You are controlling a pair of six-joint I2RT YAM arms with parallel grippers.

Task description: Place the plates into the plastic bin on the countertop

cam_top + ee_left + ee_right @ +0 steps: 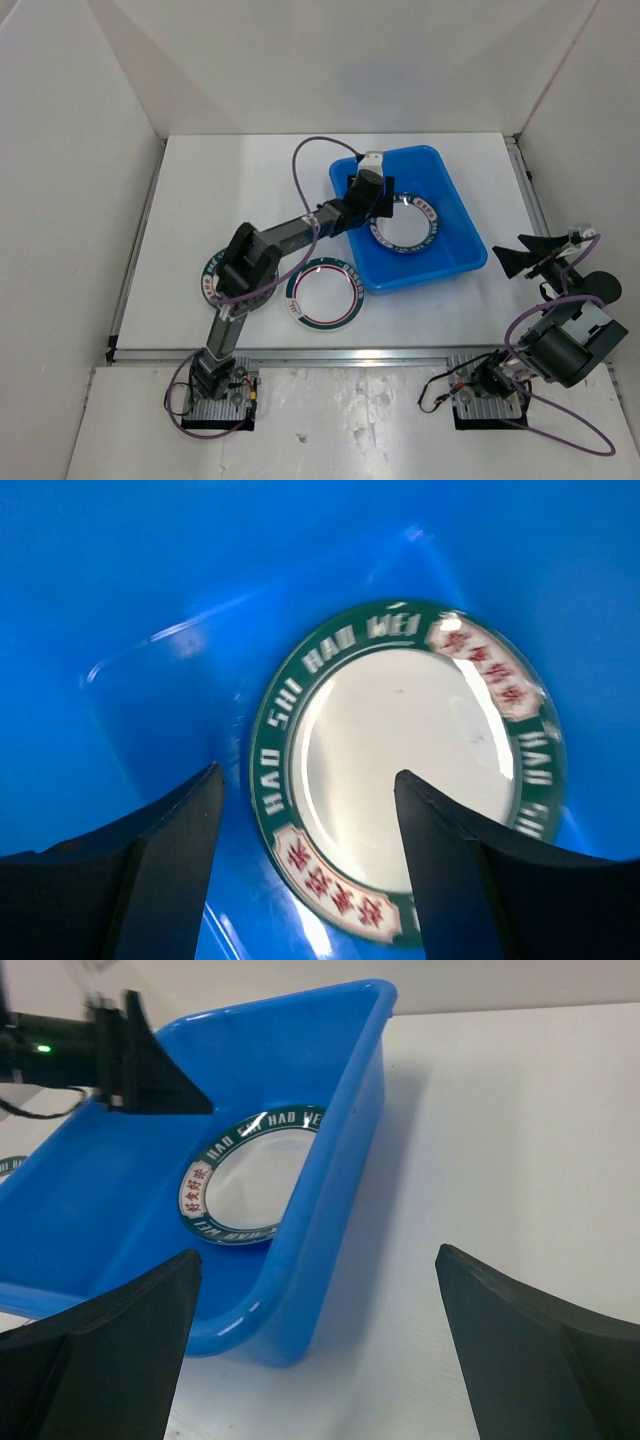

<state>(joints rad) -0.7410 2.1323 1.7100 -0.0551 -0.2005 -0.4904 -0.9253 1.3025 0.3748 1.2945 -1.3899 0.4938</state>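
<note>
At the left of the white surface [220, 180], the first plate [208, 280] lies flat and is mostly hidden under the elbow of the left arm [262, 250], so only part of its dark rim shows. Just to its right, apart from it and near the front edge, the second plate [322, 293] lies flat in the open; it has a red inner ring round its white centre. Just beside that plate, further right and back, the blue plastic bin [455, 215] stands on the surface, set at a slight angle. The left arm reaches across into it. The left gripper [372, 195] hangs over the bin's left part with its jaws apart and nothing between them. In the left wrist view, the left gripper [308, 775] has its two dark fingers [160, 860] on either side of one stretch of the rim of the third plate [400, 720], which lies below on the bin [150, 580] floor. Whether they touch the plate cannot be told. The third plate [410, 222] sits towards the middle of the bin. At the far right, well apart from the bin, the right gripper [515, 255] hangs over the surface's edge, spread wide and empty, and faces the bin [345, 1160] and the third plate [245, 1175].
</note>
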